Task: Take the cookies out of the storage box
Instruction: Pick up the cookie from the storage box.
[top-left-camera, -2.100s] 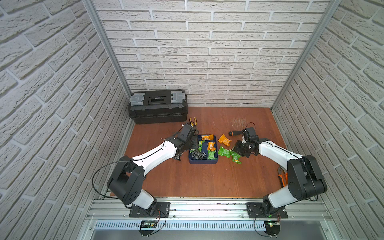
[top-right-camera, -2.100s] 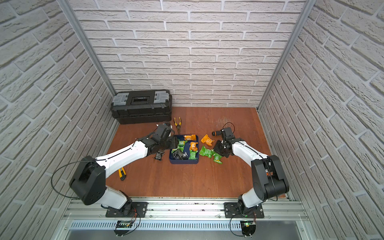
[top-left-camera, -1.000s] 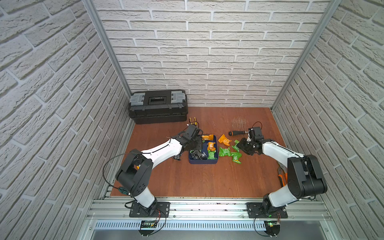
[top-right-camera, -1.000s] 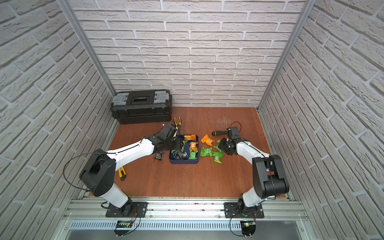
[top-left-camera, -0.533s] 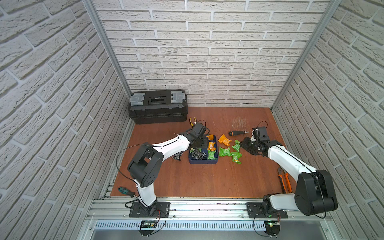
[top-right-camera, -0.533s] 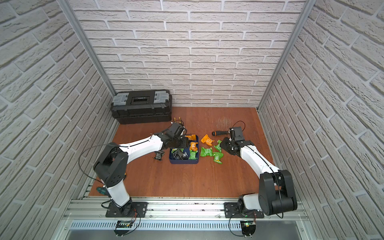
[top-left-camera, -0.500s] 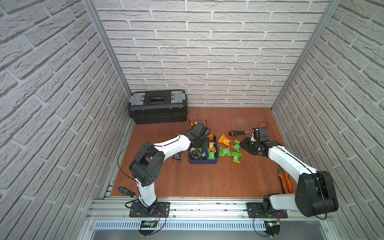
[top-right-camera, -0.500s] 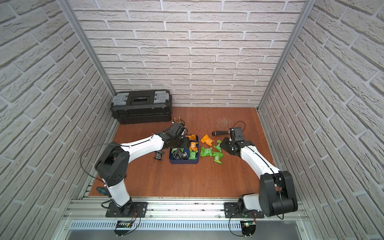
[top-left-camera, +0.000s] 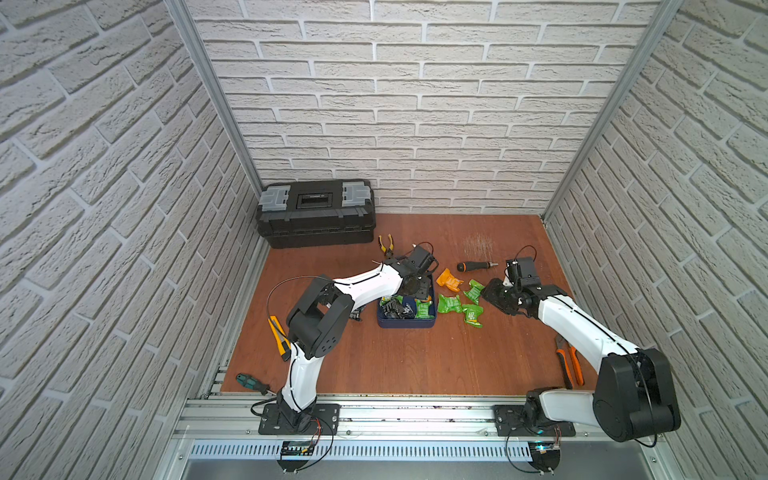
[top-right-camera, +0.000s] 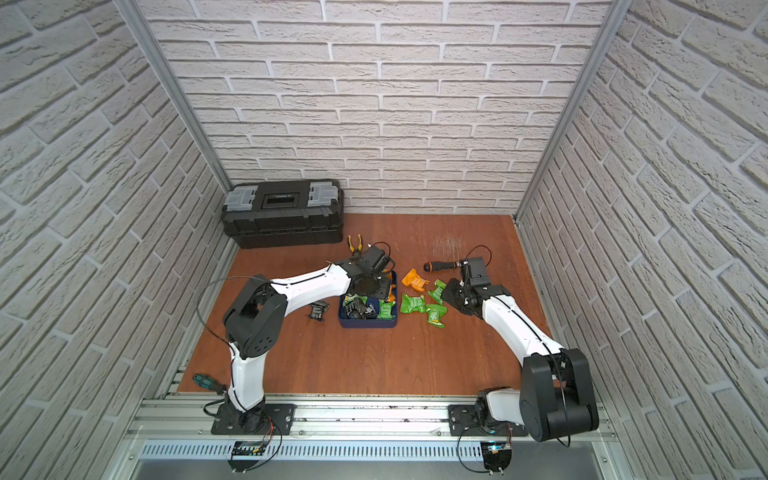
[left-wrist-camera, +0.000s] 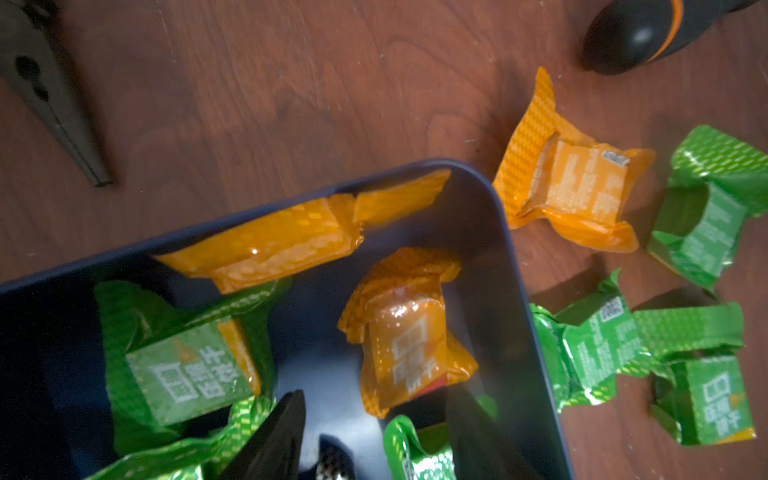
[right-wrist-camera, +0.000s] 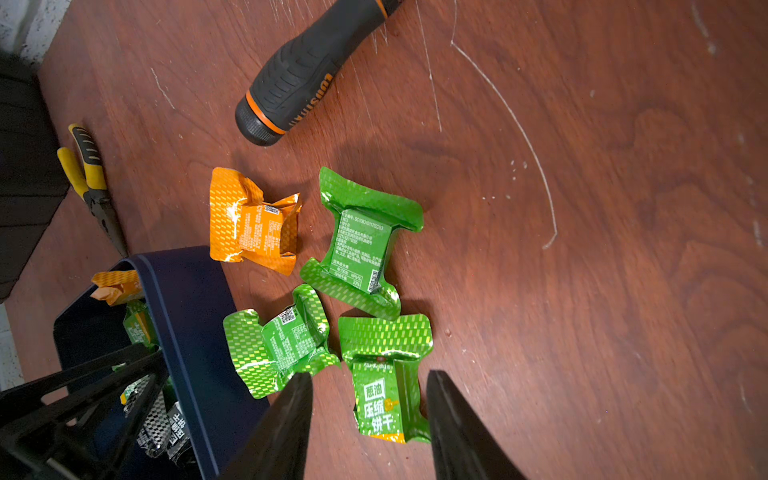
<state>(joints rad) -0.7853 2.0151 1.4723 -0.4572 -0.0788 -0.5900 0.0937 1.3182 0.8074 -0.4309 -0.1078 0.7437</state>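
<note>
Jaws of left gripper (left-wrist-camera: 376, 399) spread wider than a second ago, empty, now poised over crinkly orange foil cookie packet (left-wrist-camera: 407, 328) inside shallow navy blue storage tray (left-wrist-camera: 511, 249). Right gripper (right-wrist-camera: 370, 376) drawn back, jaws apart, unclamped, astride green foil packet (right-wrist-camera: 382, 399) among those already out on wooden counter (right-wrist-camera: 582, 291). Several cookies left in tray.

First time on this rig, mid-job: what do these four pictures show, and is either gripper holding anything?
These are a left arm and a right arm, each ending in a two-fingered gripper, on a wooden table. Both top views look down on everything; each wrist view looks along one arm's fingers. The left gripper is open over the blue storage box, where cookies lie. The right gripper is open, straddling a green packet lying on the table beside others. A screwdriver, pliers and a black toolbox lie nearby. Nothing is held.
</note>
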